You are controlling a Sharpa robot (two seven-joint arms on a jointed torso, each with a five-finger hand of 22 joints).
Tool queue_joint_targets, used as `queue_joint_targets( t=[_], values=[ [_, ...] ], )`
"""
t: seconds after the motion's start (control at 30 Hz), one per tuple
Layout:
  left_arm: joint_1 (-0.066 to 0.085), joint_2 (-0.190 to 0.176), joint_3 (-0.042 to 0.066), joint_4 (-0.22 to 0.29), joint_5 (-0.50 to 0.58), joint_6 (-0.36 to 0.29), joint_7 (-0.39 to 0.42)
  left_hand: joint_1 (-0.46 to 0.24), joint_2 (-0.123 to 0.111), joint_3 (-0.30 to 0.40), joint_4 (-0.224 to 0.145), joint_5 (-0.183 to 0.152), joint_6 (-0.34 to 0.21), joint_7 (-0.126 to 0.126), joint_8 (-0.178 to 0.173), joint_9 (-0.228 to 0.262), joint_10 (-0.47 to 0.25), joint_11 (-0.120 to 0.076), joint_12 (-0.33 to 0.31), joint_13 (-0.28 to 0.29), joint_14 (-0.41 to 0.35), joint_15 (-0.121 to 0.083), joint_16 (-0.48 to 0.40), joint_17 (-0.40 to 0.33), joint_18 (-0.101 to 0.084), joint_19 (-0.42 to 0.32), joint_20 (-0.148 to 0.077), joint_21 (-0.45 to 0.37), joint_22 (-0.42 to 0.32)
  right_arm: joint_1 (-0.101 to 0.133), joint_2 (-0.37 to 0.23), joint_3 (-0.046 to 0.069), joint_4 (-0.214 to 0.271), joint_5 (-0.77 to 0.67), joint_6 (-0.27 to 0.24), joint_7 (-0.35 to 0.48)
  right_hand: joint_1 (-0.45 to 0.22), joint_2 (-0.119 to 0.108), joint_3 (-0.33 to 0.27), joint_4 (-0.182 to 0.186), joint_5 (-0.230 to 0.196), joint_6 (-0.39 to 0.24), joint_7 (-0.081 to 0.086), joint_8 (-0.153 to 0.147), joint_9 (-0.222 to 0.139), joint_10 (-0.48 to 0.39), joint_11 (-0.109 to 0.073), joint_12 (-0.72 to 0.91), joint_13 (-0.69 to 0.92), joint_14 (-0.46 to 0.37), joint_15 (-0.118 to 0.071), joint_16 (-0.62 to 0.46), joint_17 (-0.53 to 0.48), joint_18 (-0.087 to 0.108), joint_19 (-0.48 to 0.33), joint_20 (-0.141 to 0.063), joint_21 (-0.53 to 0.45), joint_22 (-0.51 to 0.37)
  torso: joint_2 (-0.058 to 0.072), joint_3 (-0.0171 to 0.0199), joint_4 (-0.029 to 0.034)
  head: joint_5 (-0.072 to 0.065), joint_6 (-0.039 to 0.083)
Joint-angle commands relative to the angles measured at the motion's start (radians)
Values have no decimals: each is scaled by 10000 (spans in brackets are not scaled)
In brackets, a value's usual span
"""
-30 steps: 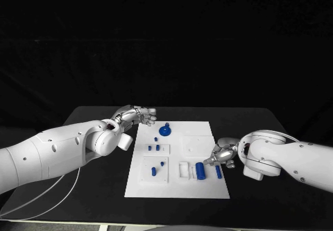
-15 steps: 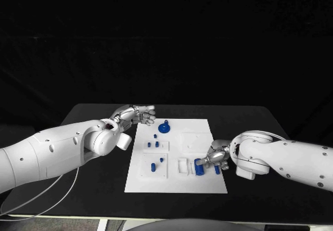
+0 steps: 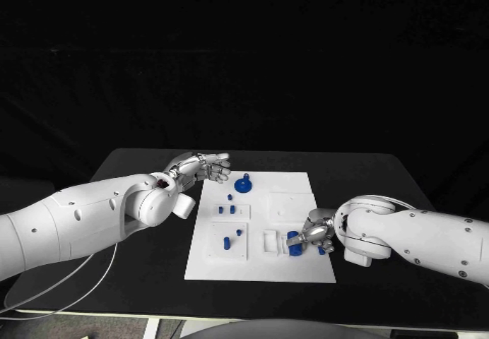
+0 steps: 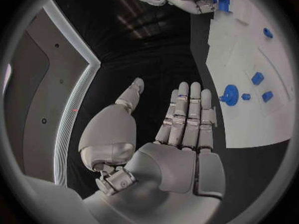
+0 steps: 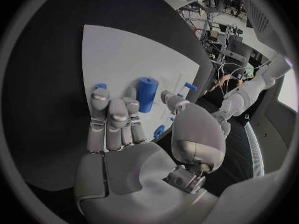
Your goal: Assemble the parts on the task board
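White and flat, the task board lies in the middle of the black table, and we see the blue parts scattered over it. At its far end sits a round blue knob, and nearer the robot a raised oblong plate on the board's left side carries two short blue pegs. A second, larger raised plate carries a blue pin and a smaller blue stud. To its right a white slotted holder stands just beside a blue cylinder.

Our right hand is at the board's right side, at that cylinder. In the right wrist view its fingers lie pressed side by side, their tips at the cylinder, with the thumb on the other side of it; we cannot tell whether the cylinder is truly gripped or only touched. A slim blue rod lies just beside this hand.

Our left hand hangs off the board's far left corner, near the knob. Its fingers are straight and close together, thumb held apart, holding nothing.
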Motion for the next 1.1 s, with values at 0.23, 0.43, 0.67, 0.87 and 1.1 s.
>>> queue_joint_targets(
  t=[0.23, 0.43, 0.67, 0.87, 1.1],
  values=[
    [3, 0, 9, 25, 12, -2, -4, -103, 6, -4, 5, -30, -93, 11, -43, -16, -86, 6, -54, -19, -71, 30, -59, 20, 164, 70, 33, -41, -15, -144, 206, -26, -109, -224, 49, 52, 158, 378, -26, 13, -46, 28, 14, -113, -17, -11, -50, -22, 51, -9, -55, -4, 35, 473, -34, -51, 47, 179, 51, -1, -1, 103, -34],
    [3, -13, 9, 11, 12, -43, -45, -59, 51, 35, -12, -27, -105, 14, -45, -18, -96, 9, -50, -27, -69, 31, -69, 34, 173, 76, 36, -45, -10, -183, 266, -28, -183, -252, -60, 140, 584, 725, 227, -175, -47, 32, 31, -233, -78, 7, -34, -48, 88, 3, -37, -25, 56, 473, -57, -59, 75, 178, 59, -1, -6, 109, -36],
    [3, -24, 9, -6, 12, -33, -55, -37, 79, 56, -22, -25, -112, 18, -46, -19, -102, 12, -47, -32, -67, 33, -77, 45, 176, 79, 40, -48, -5, -184, 242, -31, -156, -298, -169, 195, 878, 918, 600, -335, -47, 181, 16, -285, -122, 47, -45, -75, 123, 23, -44, -51, 73, 473, -79, -24, 101, 178, 78, 1, -9, 113, -40],
    [3, -25, 8, -28, 12, -35, -51, -32, 90, 61, -24, -25, -112, 19, -46, -19, -102, 13, -45, -34, -66, 34, -79, 49, 176, 80, 42, -49, -4, -183, 198, -31, -134, -283, -330, 252, 1014, 938, 1047, -523, -48, 337, 0, -330, -170, 119, -59, -109, 143, 44, -50, -74, 87, 473, -77, 40, 136, 177, 96, 7, -10, 124, -47],
    [3, -5, 8, -67, 12, -30, -81, 26, 121, 90, -60, -21, -125, 23, -49, -22, -112, 16, -44, -42, -63, 34, -89, 62, 180, 82, 44, -51, 3, -167, 6, -27, -44, 856, -903, 563, 696, 895, 1269, -591, -49, 585, -36, -425, -314, 279, -92, -167, 161, 81, -74, -99, 107, 473, -47, 120, 202, 168, 103, 9, -20, 109, -21]
  ],
)
